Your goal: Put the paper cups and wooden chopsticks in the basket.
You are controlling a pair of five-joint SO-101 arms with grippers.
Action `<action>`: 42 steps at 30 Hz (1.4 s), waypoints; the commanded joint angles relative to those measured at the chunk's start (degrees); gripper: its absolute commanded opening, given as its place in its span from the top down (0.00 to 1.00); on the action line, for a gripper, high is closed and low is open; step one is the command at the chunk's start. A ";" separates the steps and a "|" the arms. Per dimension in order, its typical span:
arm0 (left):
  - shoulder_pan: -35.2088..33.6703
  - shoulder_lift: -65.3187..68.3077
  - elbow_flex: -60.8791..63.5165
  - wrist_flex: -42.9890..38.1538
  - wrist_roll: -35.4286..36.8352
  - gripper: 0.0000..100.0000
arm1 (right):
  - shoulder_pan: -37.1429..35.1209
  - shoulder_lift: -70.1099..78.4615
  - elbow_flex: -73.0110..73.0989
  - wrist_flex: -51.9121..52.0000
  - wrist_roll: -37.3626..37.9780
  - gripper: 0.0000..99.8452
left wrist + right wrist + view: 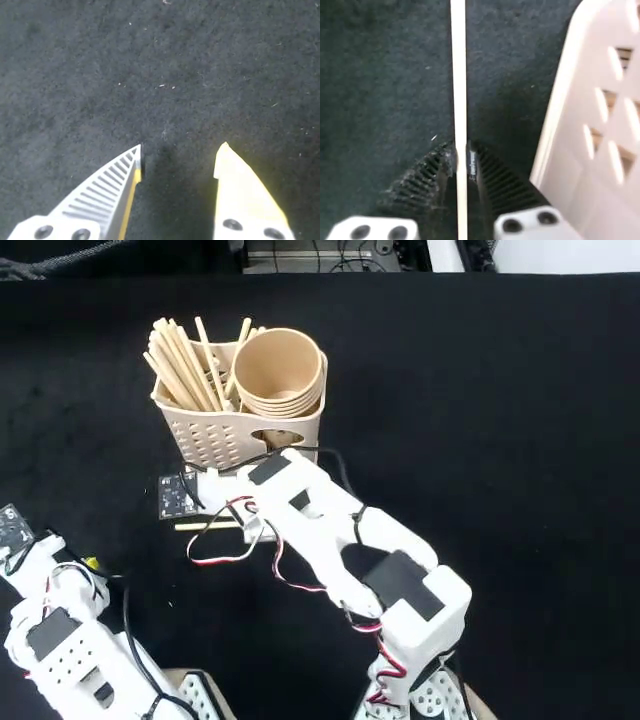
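Right gripper (460, 154) pinches one wooden chopstick (458, 75), basket (580, 125) just beside it — light, stiff, slick, I judge; I'd hold mid-length.

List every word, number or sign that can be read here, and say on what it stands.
No text can be read.
Small dark circuit board beside the beige slotted plastic basket: white marks, too small to read.
Second dark circuit board, farther from the basket: likewise too small.
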 commanded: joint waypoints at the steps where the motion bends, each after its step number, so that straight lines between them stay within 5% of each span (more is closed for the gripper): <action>1: 0.57 -0.62 -0.22 -1.05 -0.53 0.76 | 0.09 -6.73 -0.57 2.55 -1.32 0.99; 8: 0.57 -0.62 -0.22 -1.05 -0.62 0.76 | -2.02 -28.53 7.69 2.64 -5.45 0.99; 15: 0.57 -0.62 -0.22 -1.05 -0.62 0.76 | -11.43 -52.62 10.07 1.32 -17.93 0.99; 21: 0.57 -0.62 -0.22 -0.88 -0.62 0.76 | -12.13 -62.37 10.15 -20.31 -29.27 0.99; 28: 0.57 -0.62 -0.22 -0.79 -0.62 0.76 | -3.60 -51.82 6.29 -53.89 -41.93 0.99; 36: 0.57 -0.62 -0.22 -0.79 -0.62 0.76 | 2.20 -25.98 -17.36 -52.04 -47.91 0.99; 42: 0.57 -0.62 -0.22 -0.97 -0.62 0.76 | 4.48 -19.03 -21.49 -42.64 -47.91 0.99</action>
